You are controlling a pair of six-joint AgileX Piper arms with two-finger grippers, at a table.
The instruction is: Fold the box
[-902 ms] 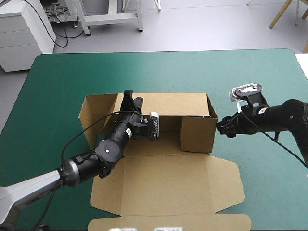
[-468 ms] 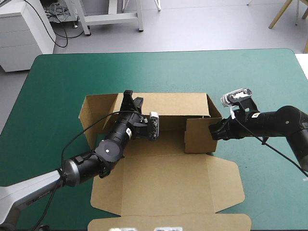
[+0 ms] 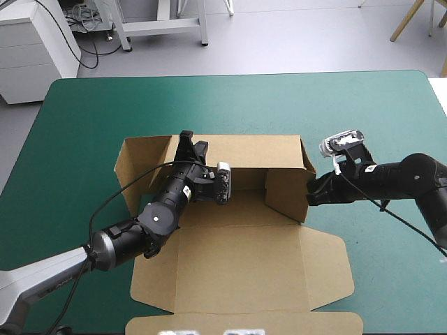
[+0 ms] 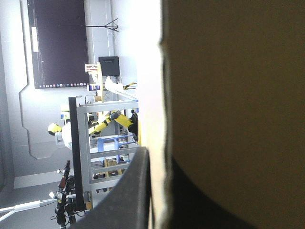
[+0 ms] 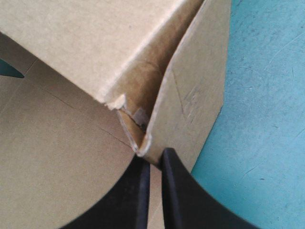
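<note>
Right gripper (image 5: pixel 153 164): black fingers all but closed, pinching the lower free corner of the side flap (image 3: pixel 286 192) of the box (image 3: pixel 244 258). Left gripper (image 4: pixel 156 155): fingers nearly together astride the top edge of the back wall (image 3: pixel 244 152), one finger on each face of the board.

Step in hand, as judged: turning the right flap inward at the back wall's end. It is best done by swinging the flap about its upright crease rather than pulling it, with the pinch close to the free edge. The left gripper should brace the wall upright so the board does not skid or buckle at the corner, where a small tear-like nick shows.

The box lies mid-table (image 3: pixel 105 112) on the teal-green cover, its lid (image 3: pixel 241 307) flat toward the near edge. The half-formed tray holds nothing; only the left arm reaches across its floor.
</note>
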